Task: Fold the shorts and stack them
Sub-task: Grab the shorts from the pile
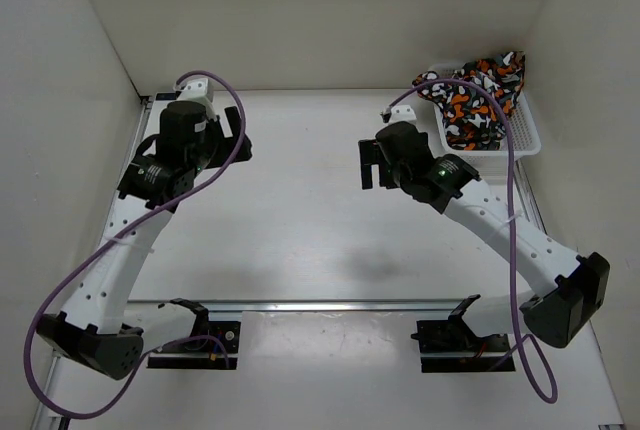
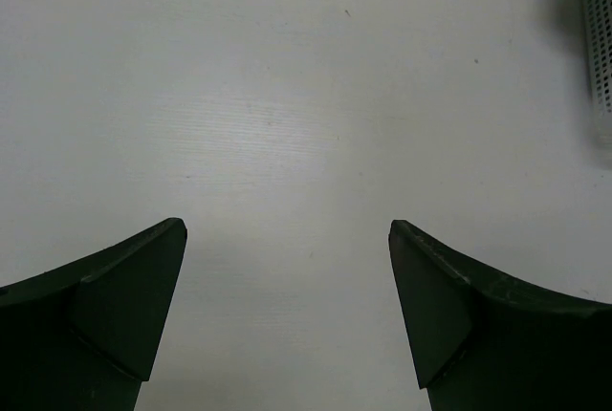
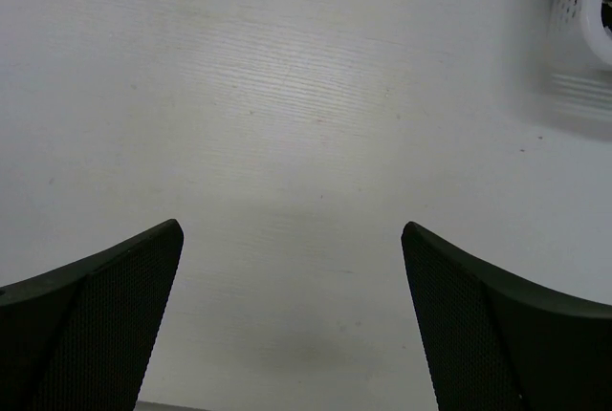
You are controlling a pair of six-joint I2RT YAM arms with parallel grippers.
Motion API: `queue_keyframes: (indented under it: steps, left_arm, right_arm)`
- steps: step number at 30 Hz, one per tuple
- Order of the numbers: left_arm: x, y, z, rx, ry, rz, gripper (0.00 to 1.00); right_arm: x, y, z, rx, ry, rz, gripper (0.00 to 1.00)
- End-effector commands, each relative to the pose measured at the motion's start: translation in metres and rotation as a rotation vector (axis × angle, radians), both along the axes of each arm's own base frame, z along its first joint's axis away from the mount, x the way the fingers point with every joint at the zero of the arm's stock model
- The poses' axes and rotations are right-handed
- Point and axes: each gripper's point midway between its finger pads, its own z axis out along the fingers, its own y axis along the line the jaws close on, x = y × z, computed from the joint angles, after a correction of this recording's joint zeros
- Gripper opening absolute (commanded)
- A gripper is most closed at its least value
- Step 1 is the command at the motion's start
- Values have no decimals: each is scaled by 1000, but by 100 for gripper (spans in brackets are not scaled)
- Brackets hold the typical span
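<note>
The shorts [image 1: 478, 95], printed in orange, white, grey and black, lie bunched in a white mesh basket [image 1: 527, 131] at the back right of the table. My left gripper [image 1: 236, 137] is open and empty over bare table at the back left. My right gripper [image 1: 370, 162] is open and empty over the table's middle, left of the basket. In the left wrist view the gripper [image 2: 287, 229] shows only white table between its fingers. The right wrist view shows the same under the right gripper [image 3: 292, 229].
The basket's wall shows at the right edge of the left wrist view [image 2: 600, 38] and at the top right of the right wrist view [image 3: 574, 10]. White walls enclose the table on the left, back and right. Purple cables loop from both arms.
</note>
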Motion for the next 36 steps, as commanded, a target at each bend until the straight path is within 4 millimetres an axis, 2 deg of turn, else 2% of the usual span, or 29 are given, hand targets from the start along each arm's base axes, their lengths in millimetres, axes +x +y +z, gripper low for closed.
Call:
queue_keyframes:
  steps: [1,5,9,12,13,15,16,17,18,19,20,21,22,23,24,25,28,29,30,31,33,34,36]
  left_arm:
    - [-6,17,23,-9,-80,69,99]
    - [-7,29,25,11,-92,130,99]
    - [-11,35,29,9,-104,156,99]
    - [-14,37,33,8,-117,165,99]
    - [-16,38,36,4,-125,165,99]
    - [-15,41,27,21,-109,181,99]
    - [-12,42,23,33,-98,191,99]
    - [-10,45,20,66,-93,190,99]
    - [-8,44,14,77,-71,188,99]
    - [-8,42,14,71,-68,176,99]
    - [-8,38,13,47,-64,168,99]
    - [-9,30,13,21,-56,138,99]
    - [-10,28,12,15,-54,127,99]
    - [-8,28,10,19,-45,127,99]
    - [-6,25,6,18,-32,116,99]
    - [-4,24,3,22,-23,116,99]
    - [-1,27,-6,57,3,131,99]
    - [2,26,-11,64,17,131,99]
    - [4,27,-13,72,24,138,99]
    - [5,27,-16,79,39,138,99]
    - [8,26,-21,85,53,137,99]
    - [10,25,-26,92,67,137,99]
    - [15,23,-30,98,83,136,99]
  right_arm:
    - [-2,-14,1,-20,-19,-72,100]
    - [-2,-29,9,-33,-53,-137,100]
    - [4,-67,32,-73,-125,-292,100]
    - [17,-93,39,-95,-137,-346,100]
    - [27,-109,45,-87,-150,-381,100]
    - [42,-117,45,-57,-115,-379,100]
    - [56,-135,48,-22,-120,-419,100]
    - [66,-141,39,-11,-82,-428,100]
    - [76,-149,45,25,-86,-461,98]
    - [87,-167,43,89,-64,-515,96]
    - [101,-175,27,104,-18,-545,96]
    - [112,-197,23,130,-3,-604,96]
    - [127,-204,39,171,-27,-624,96]
    - [144,-203,12,198,64,-614,96]
    - [155,-217,7,233,83,-641,100]
    - [181,-221,-1,262,101,-630,100]
    - [217,-230,-9,309,108,-601,100]
    - [231,-234,-35,284,144,-606,100]
    - [248,-236,-18,295,91,-598,100]
    - [262,-243,-43,282,122,-607,100]
    - [277,-249,-51,298,122,-615,100]
    - [291,-256,-59,308,114,-618,100]
    - [306,-261,-65,334,91,-627,96]
